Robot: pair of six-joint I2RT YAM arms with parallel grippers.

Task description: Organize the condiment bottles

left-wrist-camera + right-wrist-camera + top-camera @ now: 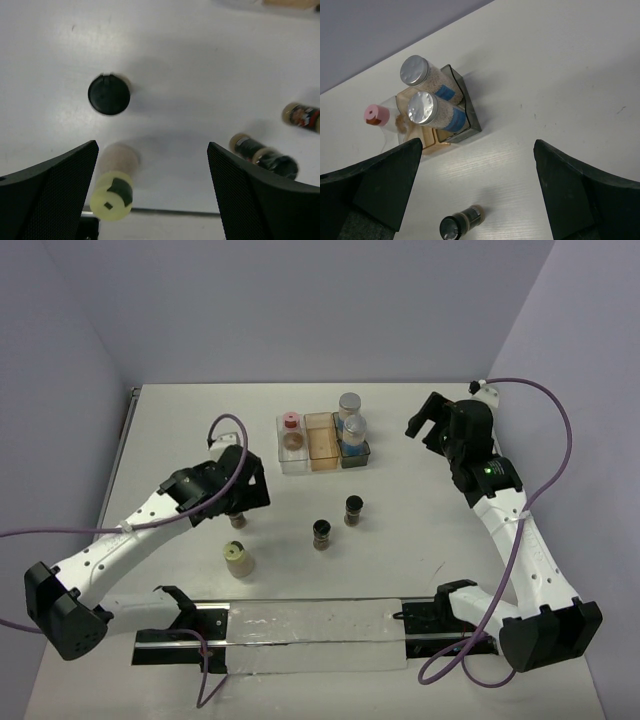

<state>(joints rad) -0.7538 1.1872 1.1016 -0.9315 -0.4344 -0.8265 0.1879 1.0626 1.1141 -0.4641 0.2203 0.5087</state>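
My left gripper (243,492) is open and empty, hovering over a black-capped jar (238,521); in the left wrist view its black cap (109,94) lies ahead of the open jaws (152,150). A cream-capped bottle (238,559) stands near it (114,192). Two more black-capped jars (321,533) (353,508) stand mid-table. A pink-capped bottle (291,423) sits in the clear compartment. Two blue-labelled bottles (349,404) (354,429) stand at the grey compartment. My right gripper (425,420) is open and empty, raised to the right of the tray (478,145).
The three-compartment tray (322,452) stands at the table's back middle, with nothing showing in its amber middle compartment. A black rail with a clear sheet (300,635) lies along the near edge. Cables loop off both arms. Walls close in at the back and sides.
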